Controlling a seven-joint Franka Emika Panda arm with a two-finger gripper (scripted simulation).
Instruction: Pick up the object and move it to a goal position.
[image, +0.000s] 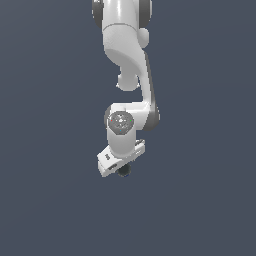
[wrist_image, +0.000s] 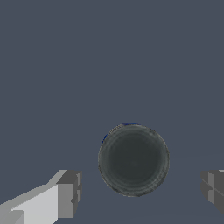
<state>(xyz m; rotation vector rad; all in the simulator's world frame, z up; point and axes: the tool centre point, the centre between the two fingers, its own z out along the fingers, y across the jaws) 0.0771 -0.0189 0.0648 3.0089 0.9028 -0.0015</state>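
The object is a small, dark, nearly black round can. In the wrist view it lies between my two fingertips with a gap on each side, touching neither. One grey fingertip (wrist_image: 69, 193) is on one side and the other fingertip (wrist_image: 213, 189) on the opposite side. My gripper (wrist_image: 141, 191) is open around it. In the exterior view the white arm reaches down from above; the gripper (image: 120, 164) is tilted, and the can (image: 124, 171) peeks out just below the white hand, mostly hidden by it.
A plain dark grey-blue surface (image: 200, 200) fills both views. No other objects or edges show.
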